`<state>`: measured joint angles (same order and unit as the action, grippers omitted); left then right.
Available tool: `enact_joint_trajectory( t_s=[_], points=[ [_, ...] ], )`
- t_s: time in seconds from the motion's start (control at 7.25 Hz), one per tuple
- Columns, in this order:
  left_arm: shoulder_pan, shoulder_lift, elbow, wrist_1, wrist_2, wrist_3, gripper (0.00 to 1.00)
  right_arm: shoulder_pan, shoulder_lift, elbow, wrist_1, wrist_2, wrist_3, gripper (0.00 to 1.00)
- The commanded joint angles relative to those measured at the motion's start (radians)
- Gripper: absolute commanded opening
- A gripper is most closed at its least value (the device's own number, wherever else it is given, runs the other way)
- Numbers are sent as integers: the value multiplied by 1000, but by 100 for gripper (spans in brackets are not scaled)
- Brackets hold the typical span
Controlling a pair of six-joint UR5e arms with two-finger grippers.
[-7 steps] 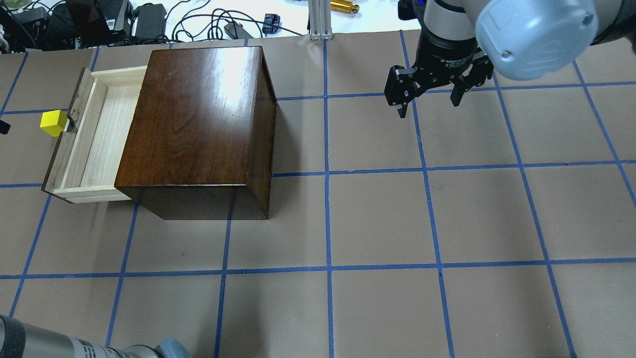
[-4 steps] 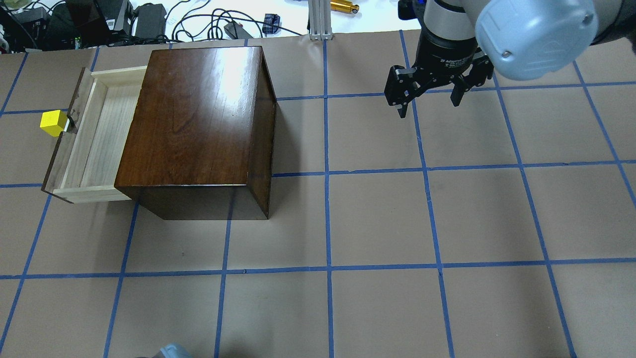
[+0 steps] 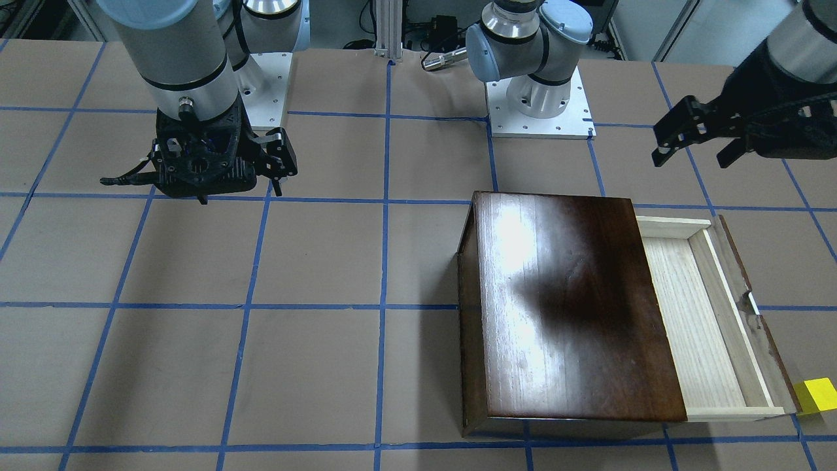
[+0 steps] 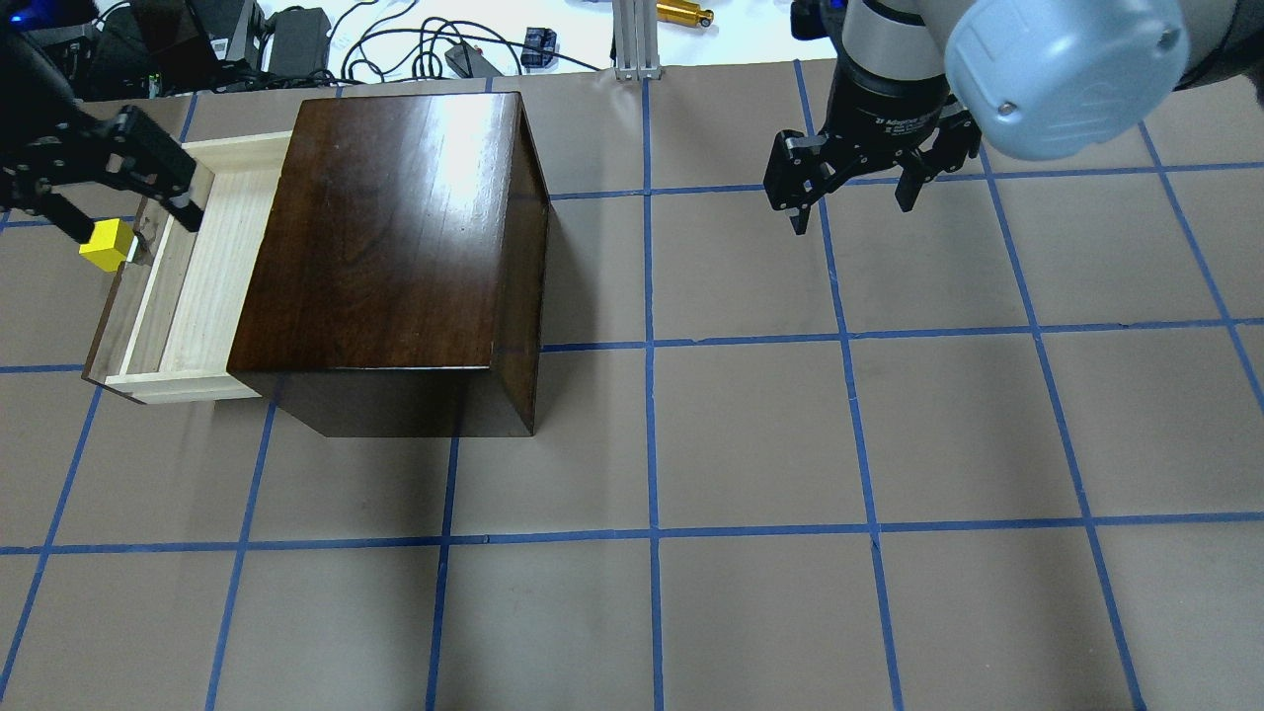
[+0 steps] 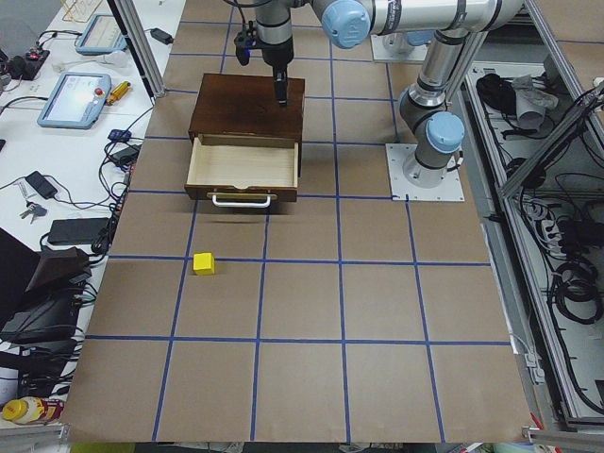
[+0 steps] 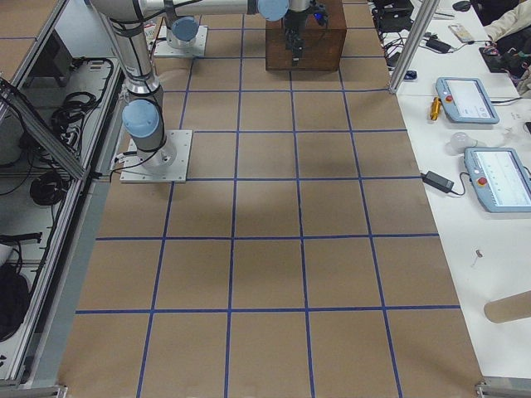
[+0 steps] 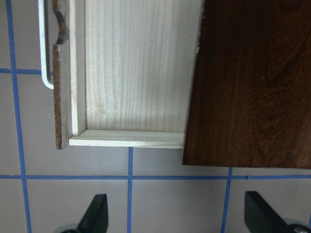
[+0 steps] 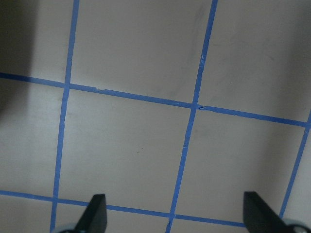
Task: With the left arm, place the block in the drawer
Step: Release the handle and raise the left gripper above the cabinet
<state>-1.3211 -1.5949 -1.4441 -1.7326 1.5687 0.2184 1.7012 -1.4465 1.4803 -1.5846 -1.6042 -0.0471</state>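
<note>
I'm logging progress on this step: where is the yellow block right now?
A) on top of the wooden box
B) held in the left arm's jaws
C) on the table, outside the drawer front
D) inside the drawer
C: the block lies on the table, apart from the open, empty drawer, and the left gripper has its jaws open around nothing.

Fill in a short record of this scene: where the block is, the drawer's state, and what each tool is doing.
drawer: pulled open from the box, nothing in it
block: on the table, in front of the drawer, apart from it
left tool: open, holds nothing, raised beside the drawer
right tool: open, holds nothing, over bare table away from the box
</note>
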Motion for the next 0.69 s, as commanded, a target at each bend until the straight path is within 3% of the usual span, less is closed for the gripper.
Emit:
enact_joint_trajectory(
  t_s=[0.0, 0.55],
  points=[
    [-160, -16, -10, 94, 24, -125, 100, 0, 0, 0, 0, 0, 1, 100],
    [-213, -2, -67, 229, 62, -140, 100, 0, 0, 0, 0, 0, 1, 100]
  ],
)
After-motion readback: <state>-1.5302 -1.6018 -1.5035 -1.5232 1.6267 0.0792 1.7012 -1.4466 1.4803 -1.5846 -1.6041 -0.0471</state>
